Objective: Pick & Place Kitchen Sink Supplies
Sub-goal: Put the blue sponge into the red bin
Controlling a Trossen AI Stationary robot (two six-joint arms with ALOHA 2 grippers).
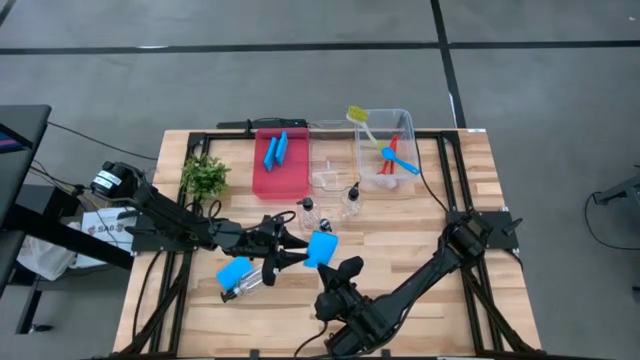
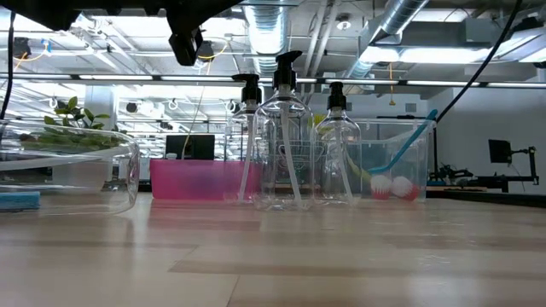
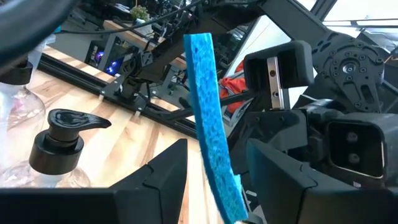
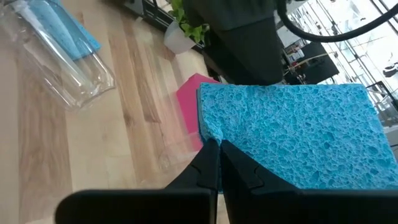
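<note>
A flat bright-blue sponge (image 1: 322,247) hangs above the table's middle, with my right gripper (image 4: 219,149) shut on it. My left gripper (image 1: 300,250) is open beside it. In the left wrist view the sponge (image 3: 211,137) stands edge-on between the left fingers (image 3: 163,180), with a gap on each side. A second blue sponge (image 1: 235,271) lies with a clear pump bottle tipped on its side. Clear pump bottles (image 1: 305,211) stand just behind the grippers. The brushes (image 1: 390,155) lie in a clear bin at the back. My right gripper pinches the sponge's edge near one corner (image 4: 209,134) between its two shut fingers. The fingers come from the table's near side and slant toward the far edge. The sponge is lifted clear of the table, and most of it reaches past the fingertips.
A red tray (image 1: 282,180) at the back holds two more blue sponges (image 1: 275,150). The brush bin (image 1: 402,120) stands to its right, with another clear bin (image 1: 330,165) between them. A small green plant (image 1: 205,178) sits at the back left. One pump bottle (image 3: 62,143) stands close to my left gripper.
</note>
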